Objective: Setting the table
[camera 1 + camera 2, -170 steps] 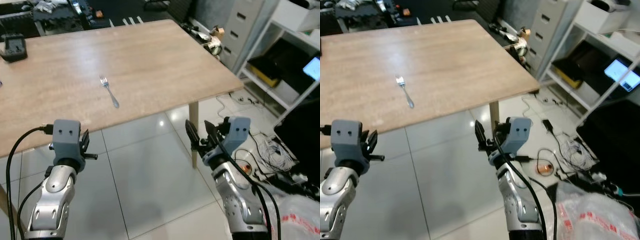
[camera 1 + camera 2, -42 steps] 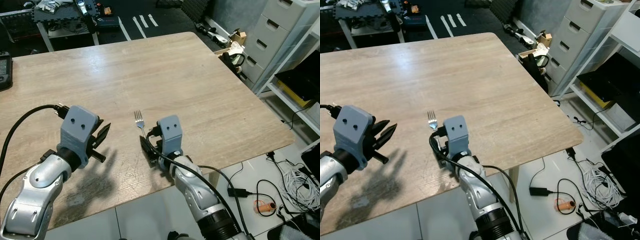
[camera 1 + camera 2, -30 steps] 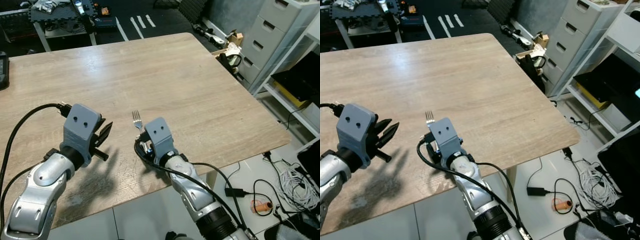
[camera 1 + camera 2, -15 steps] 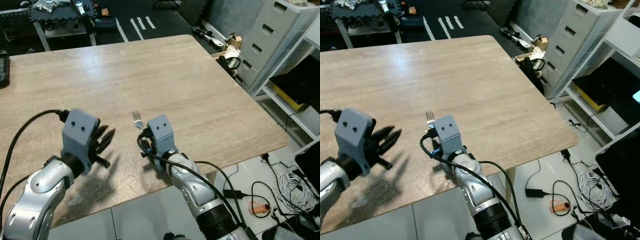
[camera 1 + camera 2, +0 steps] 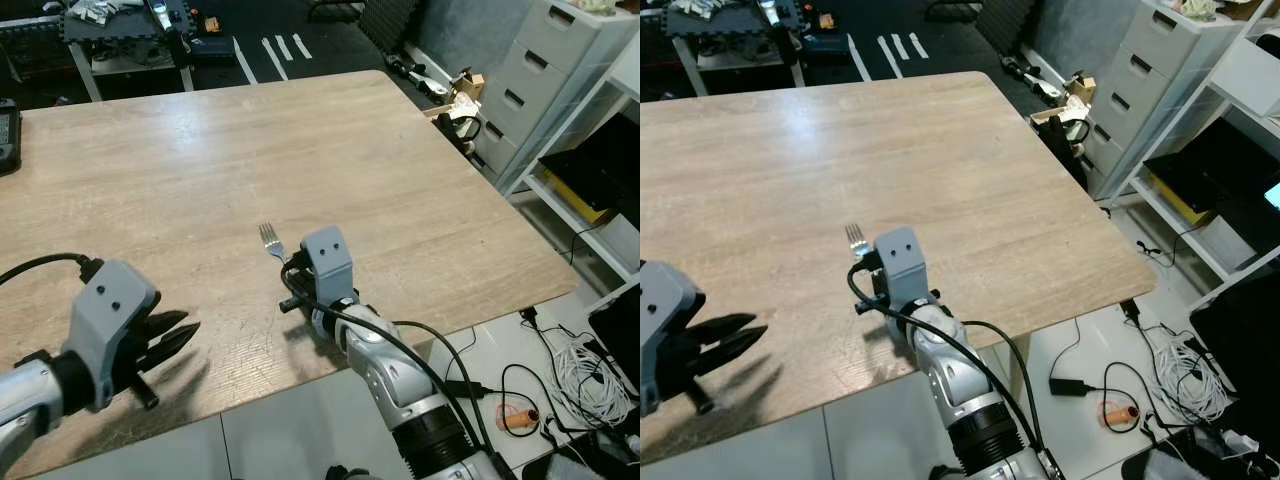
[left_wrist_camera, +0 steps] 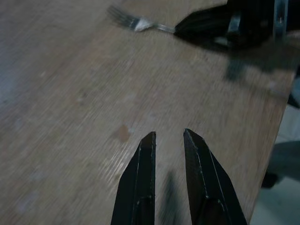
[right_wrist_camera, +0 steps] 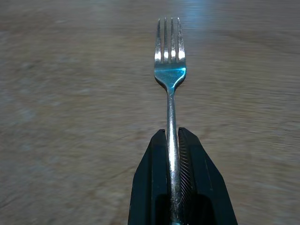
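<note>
Since the frame half a second back, the left gripper (image 5: 185,334) has dropped away toward the near edge of the light wooden table (image 5: 380,170), and it now hangs low over the near left part of the surface, its two long black fingers (image 6: 142,187) a narrow gap apart and pinching nothing. Over the same span the right gripper (image 7: 171,133) has kept its place by the near edge, roughly midway along it. Its black fingers are pressed together on the handle of the silver metal fork (image 7: 169,65), with the handle running straight down between the two pads and the four tines pointing away from the wrist toward the far edge. Seen from the head, the fork's tines (image 5: 269,238) stick out just beyond the grey wrist housing (image 5: 327,262), close above the wood or on it; the frames do not settle which. From the left wrist, the fork (image 6: 136,22) and the dark right gripper holding it lie across the grain, well apart from the left fingertips. White drawers (image 5: 545,75) stand on the floor beyond the right edge.
</note>
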`<state>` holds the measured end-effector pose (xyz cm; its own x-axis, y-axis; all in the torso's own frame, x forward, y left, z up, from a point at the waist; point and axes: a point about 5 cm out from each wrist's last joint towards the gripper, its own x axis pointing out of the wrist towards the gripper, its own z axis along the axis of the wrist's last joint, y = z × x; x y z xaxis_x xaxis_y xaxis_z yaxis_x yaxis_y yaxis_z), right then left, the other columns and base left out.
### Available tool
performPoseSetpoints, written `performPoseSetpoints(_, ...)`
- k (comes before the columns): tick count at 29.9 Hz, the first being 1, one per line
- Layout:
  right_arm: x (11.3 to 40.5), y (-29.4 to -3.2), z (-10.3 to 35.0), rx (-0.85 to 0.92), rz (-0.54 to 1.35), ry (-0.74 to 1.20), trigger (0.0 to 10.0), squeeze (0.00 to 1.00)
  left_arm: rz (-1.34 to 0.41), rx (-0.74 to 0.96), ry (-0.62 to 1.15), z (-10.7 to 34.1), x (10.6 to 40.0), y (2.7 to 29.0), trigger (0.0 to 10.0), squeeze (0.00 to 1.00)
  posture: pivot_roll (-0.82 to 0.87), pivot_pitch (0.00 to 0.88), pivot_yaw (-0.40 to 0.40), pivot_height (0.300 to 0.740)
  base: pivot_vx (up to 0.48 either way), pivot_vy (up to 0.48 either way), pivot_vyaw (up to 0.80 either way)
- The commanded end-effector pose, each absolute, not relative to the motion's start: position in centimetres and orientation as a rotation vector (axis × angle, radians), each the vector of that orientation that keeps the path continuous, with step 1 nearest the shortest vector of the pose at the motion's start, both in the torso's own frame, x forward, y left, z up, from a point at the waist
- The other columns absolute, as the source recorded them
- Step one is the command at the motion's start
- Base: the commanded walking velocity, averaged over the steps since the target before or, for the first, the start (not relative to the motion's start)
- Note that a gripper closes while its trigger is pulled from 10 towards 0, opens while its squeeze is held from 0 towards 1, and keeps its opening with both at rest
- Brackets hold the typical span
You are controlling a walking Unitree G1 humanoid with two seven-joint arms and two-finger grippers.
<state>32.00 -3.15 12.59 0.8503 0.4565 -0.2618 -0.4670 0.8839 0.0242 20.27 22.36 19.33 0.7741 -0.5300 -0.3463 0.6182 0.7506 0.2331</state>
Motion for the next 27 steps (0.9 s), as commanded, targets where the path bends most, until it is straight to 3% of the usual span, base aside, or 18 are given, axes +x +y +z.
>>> performPoseSetpoints(1, 31.5, -4.8, 9.5, -0.046, 0.410, 0.409, 0.0, 0.00, -0.647, 0.356, 0.262, 19.5, 20.1, 22.4, 10.0, 0.00, 0.09, 0.130, 0.001, 0.740, 0.000, 0.000, 0.00)
performPoseSetpoints(5, 32.7, -5.9, 11.6, 0.009, 0.331, 0.270, 0.3, 0.00, -0.619, 0.359, 0.235, 19.9, 20.6, 22.5, 10.0, 0.00, 0.09, 0.124, -0.001, 0.740, 0.000, 0.000, 0.00)
performPoseSetpoints(6, 32.9, -6.2, 12.3, 0.021, 0.315, 0.230, 5.8, 0.00, -0.618, 0.357, 0.230, 20.0, 20.7, 22.4, 10.0, 0.00, 0.09, 0.124, -0.001, 0.740, 0.000, 0.000, 0.00)
performPoseSetpoints(7, 32.9, -6.2, 12.3, 0.021, 0.315, 0.230, 5.8, 0.00, -0.618, 0.357, 0.230, 20.0, 20.7, 22.4, 10.0, 0.00, 0.09, 0.124, -0.001, 0.740, 0.000, 0.000, 0.00)
performPoseSetpoints(8, 33.1, -6.5, 13.0, 0.038, 0.308, 0.189, 10.0, 0.00, -0.620, 0.351, 0.225, 20.0, 20.7, 22.2, 10.0, 0.00, 0.09, 0.121, -0.001, 0.740, 0.000, 0.000, 0.00)
performPoseSetpoints(11, 33.2, -8.2, 16.0, 0.098, 0.282, 0.028, 10.0, 0.00, -0.607, 0.332, 0.176, 20.2, 21.5, 21.3, 10.0, 0.00, 0.09, 0.116, 0.000, 0.740, 0.000, 0.000, 0.00)
performPoseSetpoints(18, 31.8, -10.1, 17.8, 0.124, 0.245, -0.093, 10.0, 0.00, -0.510, 0.274, 0.073, 20.6, 24.0, 20.1, 10.0, 0.00, 0.08, 0.106, 0.003, 0.740, 0.000, 0.000, 0.00)
performPoseSetpoints(24, 28.7, -12.0, 16.3, 0.148, 0.109, -0.098, 10.0, 0.00, -0.336, 0.263, 0.003, 19.5, 27.2, 18.4, 10.0, 0.00, 0.04, 0.099, 0.015, 0.740, 0.000, 0.000, 0.00)
performPoseSetpoints(27, 27.0, -13.2, 15.1, 0.132, 0.004, -0.070, 10.0, 0.00, -0.356, 0.214, -0.012, 19.1, 27.5, 16.5, 10.0, 0.00, 0.02, 0.098, 0.030, 0.740, 0.000, 0.000, 0.00)
